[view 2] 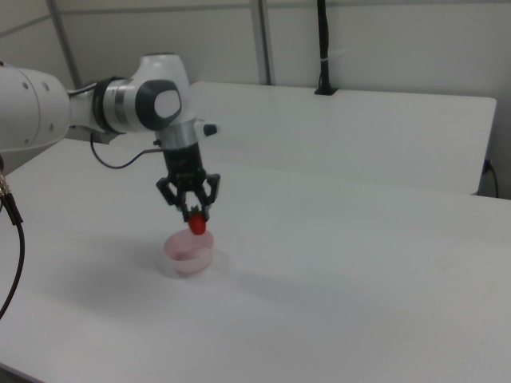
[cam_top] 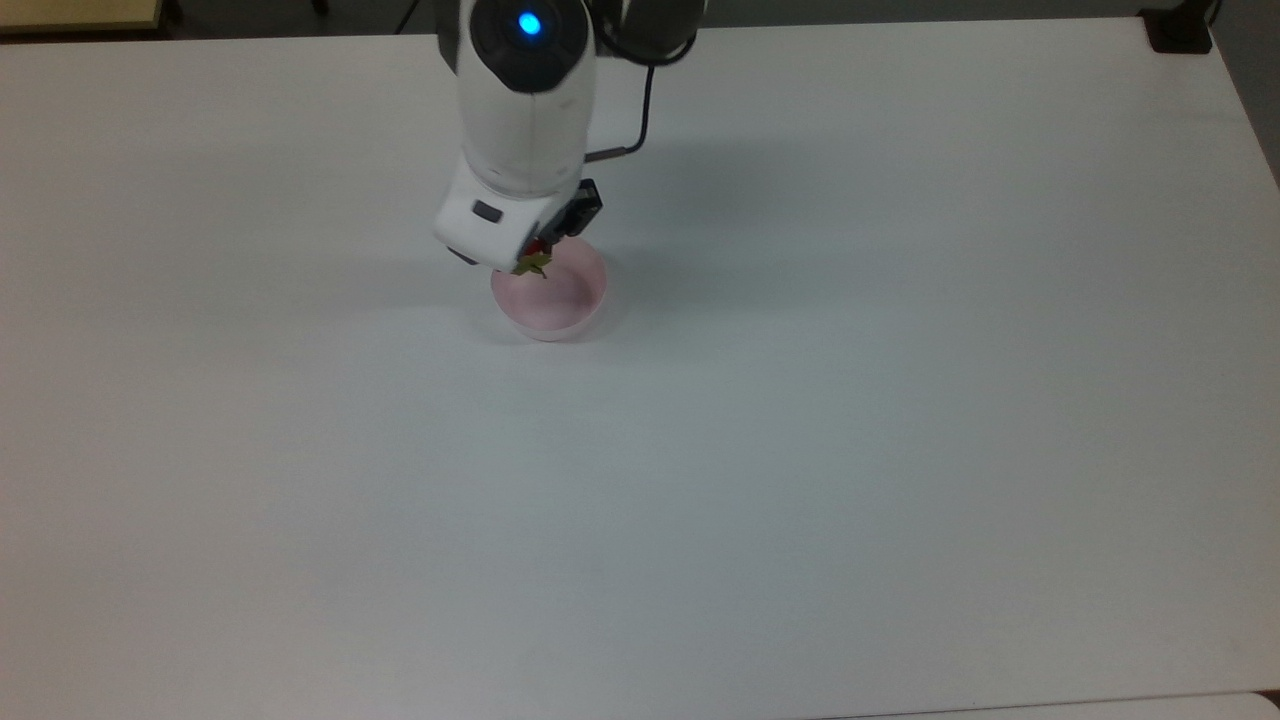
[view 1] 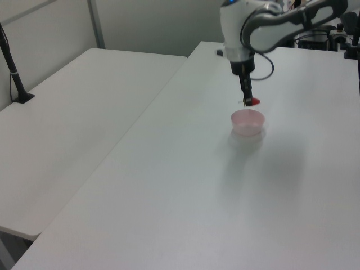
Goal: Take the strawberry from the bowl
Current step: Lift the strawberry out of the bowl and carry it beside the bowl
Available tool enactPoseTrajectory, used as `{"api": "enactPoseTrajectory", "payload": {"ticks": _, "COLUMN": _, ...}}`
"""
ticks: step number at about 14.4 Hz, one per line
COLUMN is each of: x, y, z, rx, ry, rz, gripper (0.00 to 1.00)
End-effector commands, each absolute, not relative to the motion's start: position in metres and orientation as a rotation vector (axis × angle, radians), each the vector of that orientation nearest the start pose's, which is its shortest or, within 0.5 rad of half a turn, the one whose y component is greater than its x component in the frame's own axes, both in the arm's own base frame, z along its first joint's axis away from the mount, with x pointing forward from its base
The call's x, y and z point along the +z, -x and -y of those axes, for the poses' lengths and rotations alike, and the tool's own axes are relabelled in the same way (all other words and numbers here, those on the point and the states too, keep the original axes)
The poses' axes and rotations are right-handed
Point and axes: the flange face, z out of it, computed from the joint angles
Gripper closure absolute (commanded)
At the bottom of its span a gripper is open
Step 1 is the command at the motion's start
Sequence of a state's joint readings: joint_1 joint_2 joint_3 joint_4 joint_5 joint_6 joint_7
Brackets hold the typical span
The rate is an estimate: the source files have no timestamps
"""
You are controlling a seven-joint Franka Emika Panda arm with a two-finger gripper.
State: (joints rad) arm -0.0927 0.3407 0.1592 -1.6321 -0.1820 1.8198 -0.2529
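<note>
Right view gives you the clearest look: your gripper (view 2: 195,214) hangs just above the bowl (view 2: 189,253), fingers clenched on the strawberry (view 2: 197,226), which dangles red below the fingertips, clear of the rim with a gap beneath it. No lettering or brand mark can be read on the arm, bowl or table (view 2: 335,271).

In the left view, the gripper (view 1: 247,102) points straight down and the strawberry (view 1: 255,102) shows as a red spot at its tip, above the pink bowl (view 1: 247,122).

From the top view, the white wrist covers most of the gripper (cam_top: 535,258); you see the strawberry (cam_top: 535,261) by its leafy stem end poking out over the bowl's (cam_top: 560,315) edge on the top view's upper left. A blue light (cam_top: 527,24) glows on the arm's cap. The bowl sits on the white table (cam_top: 800,450), its pink inside bare.
</note>
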Motion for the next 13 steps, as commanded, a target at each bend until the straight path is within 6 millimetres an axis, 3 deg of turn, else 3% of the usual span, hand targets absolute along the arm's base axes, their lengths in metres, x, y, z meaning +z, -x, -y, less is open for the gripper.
{"api": "enactPoseTrajectory", "payload": {"ticks": 1, "x": 0.428, "y": -0.649, "z": 0.027, "rx": 0.215, "ry": 3.200, "rz": 0.517, "gripper": 0.72}}
{"api": "enactPoseTrajectory", "payload": {"ticks": 3, "x": 0.410, "y": -0.656, "z": 0.064, "rx": 0.187, "ry": 3.219, "rz": 0.452, "gripper": 0.72}}
{"api": "enactPoseTrajectory", "payload": {"ticks": 8, "x": 0.355, "y": -0.669, "z": 0.122, "rx": 0.153, "ry": 3.274, "rz": 0.392, "gripper": 0.72}}
{"api": "enactPoseTrajectory", "payload": {"ticks": 11, "x": 0.335, "y": -0.670, "z": 0.152, "rx": 0.118, "ry": 3.293, "rz": 0.333, "gripper": 0.70}}
{"api": "enactPoseTrajectory", "payload": {"ticks": 13, "x": 0.333, "y": -0.670, "z": 0.155, "rx": 0.117, "ry": 3.293, "rz": 0.330, "gripper": 0.67}}
